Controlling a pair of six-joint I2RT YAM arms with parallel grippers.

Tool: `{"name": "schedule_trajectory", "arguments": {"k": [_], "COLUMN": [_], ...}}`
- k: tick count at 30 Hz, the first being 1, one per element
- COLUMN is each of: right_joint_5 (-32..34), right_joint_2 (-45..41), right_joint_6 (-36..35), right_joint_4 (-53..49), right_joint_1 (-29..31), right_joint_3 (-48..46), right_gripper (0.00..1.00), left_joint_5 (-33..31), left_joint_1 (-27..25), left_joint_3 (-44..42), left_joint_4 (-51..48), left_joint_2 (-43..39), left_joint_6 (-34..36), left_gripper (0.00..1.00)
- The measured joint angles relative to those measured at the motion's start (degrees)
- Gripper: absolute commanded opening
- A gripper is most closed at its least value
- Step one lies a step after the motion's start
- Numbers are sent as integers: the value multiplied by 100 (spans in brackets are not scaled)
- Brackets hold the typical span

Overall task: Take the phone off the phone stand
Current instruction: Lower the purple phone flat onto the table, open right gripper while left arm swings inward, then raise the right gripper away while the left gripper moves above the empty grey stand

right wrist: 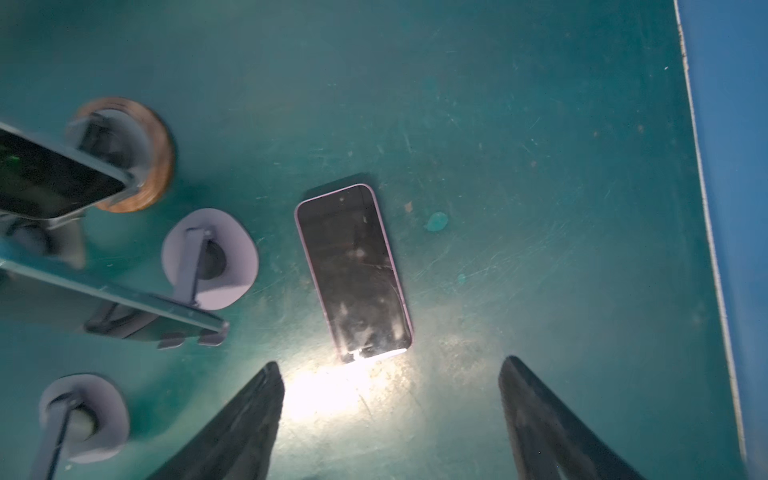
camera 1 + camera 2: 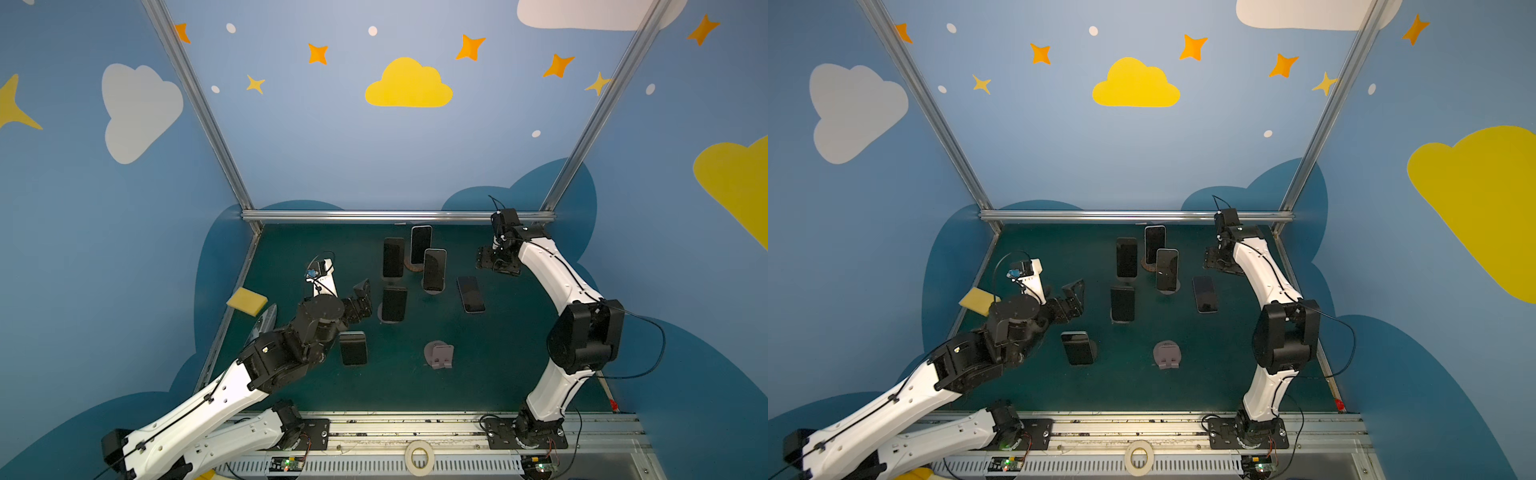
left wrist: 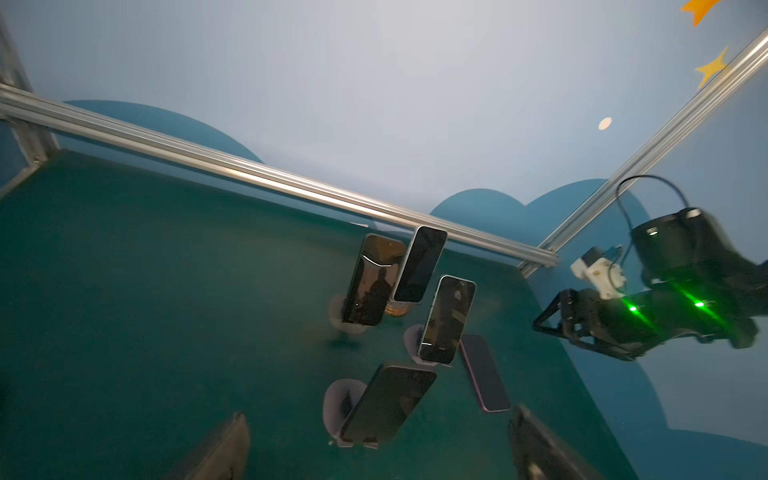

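Both dark fingers (image 1: 249,419) of the right gripper (image 1: 390,419) stand spread apart, holding nothing, above the green table (image 1: 540,166). Just beyond them the phone (image 1: 353,272) lies flat, screen up, beside occupied phone stands (image 1: 210,257). Likewise spread and empty, the left gripper (image 2: 361,297) hovers near another propped phone.

no legible text, labels, brands or numbers anywhere
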Motion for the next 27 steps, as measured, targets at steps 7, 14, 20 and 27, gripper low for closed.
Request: {"name": "schedule_trajectory", "arguments": {"k": [7,14,20,27], "right_joint_5": [-85,-37,251,621], "right_joint_2": [-1115,-2594,-3316,-3578], "right_joint_6": [323,551,444,400], "right_joint_4": [557,1746,2494,2806], "right_joint_1": [155,254,221,-111], "right_joint_3": [-981,-2929,-3731,-3729], "right_gripper": [82,82,84,85], "left_joint_5": [-966,-1967,-2173,-1491], "left_joint_1": [-933,-2662,-3220,-3235], "left_joint_3": [76,599,1357,1539], "left_joint_4": [-737,-686,-876,-785], "left_joint_2": [490,1261,2503,3853], "left_joint_6": [-387,-614,-1773,-2608], "left_gripper": [92,94,99,100]}}
